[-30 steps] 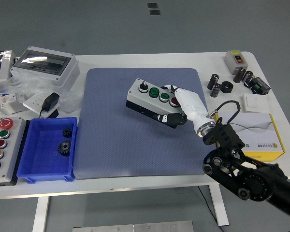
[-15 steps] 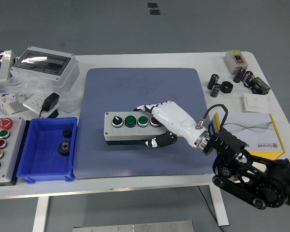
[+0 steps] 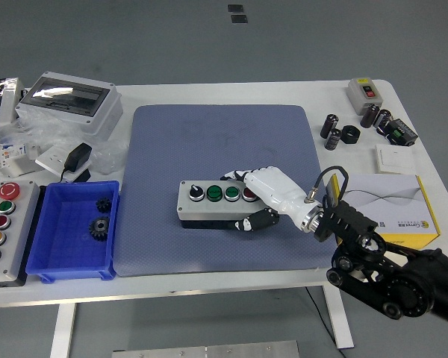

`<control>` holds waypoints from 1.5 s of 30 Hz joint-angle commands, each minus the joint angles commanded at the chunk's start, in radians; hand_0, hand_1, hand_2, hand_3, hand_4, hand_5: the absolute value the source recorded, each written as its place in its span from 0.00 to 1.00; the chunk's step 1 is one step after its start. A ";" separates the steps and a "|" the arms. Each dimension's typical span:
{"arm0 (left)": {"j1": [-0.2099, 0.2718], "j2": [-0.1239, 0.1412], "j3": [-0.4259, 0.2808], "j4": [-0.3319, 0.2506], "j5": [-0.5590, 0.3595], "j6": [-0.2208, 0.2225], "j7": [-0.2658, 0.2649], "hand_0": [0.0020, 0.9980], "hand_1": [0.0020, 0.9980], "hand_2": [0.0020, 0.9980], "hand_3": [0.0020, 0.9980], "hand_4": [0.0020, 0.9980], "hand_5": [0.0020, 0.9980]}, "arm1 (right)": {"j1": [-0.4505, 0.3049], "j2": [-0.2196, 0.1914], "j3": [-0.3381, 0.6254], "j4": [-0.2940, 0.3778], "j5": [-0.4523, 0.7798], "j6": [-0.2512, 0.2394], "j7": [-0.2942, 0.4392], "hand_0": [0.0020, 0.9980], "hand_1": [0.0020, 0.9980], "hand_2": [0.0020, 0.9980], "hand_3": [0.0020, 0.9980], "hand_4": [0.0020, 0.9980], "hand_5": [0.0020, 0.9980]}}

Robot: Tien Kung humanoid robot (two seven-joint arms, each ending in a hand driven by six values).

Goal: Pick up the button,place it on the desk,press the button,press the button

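Note:
The button box is grey with a black base. On top it has a black selector, two green buttons and a red button. It lies on the blue mat near its front middle. My right hand is white with black fingertips. It is wrapped around the box's right end, fingers over the far side and thumb on the near side. The left arm is out of view.
A blue bin with two black gears sits at the left front. A second button box lies at the far left. A grey enclosure, bags and an adapter are at the back left. A yellow-white box, capacitors and switches are at the right.
My right hand has carried the button box from the mat's back right down toward its front middle. The box has turned level, and over the last half second it has shifted slightly right.

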 joint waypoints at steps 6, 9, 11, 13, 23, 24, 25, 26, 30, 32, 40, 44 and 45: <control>0.000 0.002 -0.010 0.000 0.004 -0.009 -0.007 0.62 0.62 0.55 0.60 0.67 0.18 | -0.002 -0.004 0.006 0.008 0.007 0.016 -0.002 0.80 0.74 0.71 0.72 0.30 0.00; 0.001 0.003 -0.013 0.000 0.007 -0.010 -0.008 0.62 0.62 0.55 0.60 0.67 0.18 | -0.003 -0.008 0.008 0.012 0.014 0.021 -0.003 0.80 0.74 0.71 0.72 0.30 0.00; 0.001 0.003 -0.015 0.000 0.010 -0.010 -0.008 0.62 0.62 0.55 0.60 0.67 0.18 | -0.004 -0.010 0.010 0.016 0.021 0.025 -0.003 0.88 0.83 0.85 0.97 0.41 0.00; 0.002 0.003 -0.016 0.000 0.011 -0.009 -0.007 0.62 0.62 0.55 0.60 0.67 0.18 | -0.005 -0.012 0.012 0.019 0.026 0.029 -0.004 0.88 0.83 0.85 0.97 0.41 0.00; -0.001 0.006 -0.017 0.000 0.016 -0.008 -0.005 0.62 0.62 0.55 0.60 0.67 0.17 | -0.013 -0.042 0.044 0.076 0.158 0.102 0.010 0.93 0.88 0.92 1.00 0.59 0.00; -0.001 0.006 -0.017 0.000 0.016 -0.008 -0.005 0.62 0.62 0.55 0.60 0.67 0.17 | -0.014 -0.046 0.050 0.084 0.181 0.116 0.013 0.93 0.88 0.92 1.00 0.59 0.00; -0.001 0.006 -0.016 0.000 0.015 -0.007 -0.006 0.62 0.62 0.55 0.60 0.67 0.17 | -0.016 -0.050 0.058 0.092 0.201 0.128 0.015 0.93 0.88 0.92 1.00 0.59 0.00; -0.002 0.006 -0.016 0.000 0.015 -0.007 -0.006 0.62 0.62 0.55 0.60 0.67 0.17 | -0.019 -0.056 0.069 0.103 0.228 0.144 0.019 0.93 0.88 0.92 1.00 0.59 0.00; -0.001 0.006 -0.012 0.000 0.012 -0.007 -0.007 0.62 0.62 0.55 0.60 0.67 0.17 | -0.042 -0.089 0.124 0.167 0.327 0.195 0.030 0.93 0.89 0.92 1.00 0.63 0.00; -0.001 0.005 -0.010 0.000 0.010 -0.007 -0.007 0.62 0.62 0.55 0.60 0.67 0.17 | -0.064 -0.119 0.166 0.214 0.390 0.232 0.036 0.93 0.89 0.92 1.00 0.63 0.00; 0.001 0.005 -0.004 0.000 0.004 -0.008 -0.007 0.62 0.62 0.55 0.60 0.67 0.17 | -0.144 -0.216 0.338 0.410 0.635 0.333 -0.013 0.94 0.89 0.93 1.00 0.68 0.11; 0.000 0.004 -0.005 0.000 0.004 -0.008 -0.006 0.62 0.62 0.55 0.60 0.67 0.17 | -0.153 -0.246 0.361 0.486 0.542 0.340 -0.108 0.94 0.89 0.92 1.00 0.75 0.20; 0.000 0.005 -0.005 0.000 0.004 -0.008 -0.006 0.62 0.62 0.55 0.60 0.67 0.17 | -0.149 -0.251 0.353 0.493 0.511 0.358 -0.135 0.94 0.89 0.92 1.00 0.75 0.20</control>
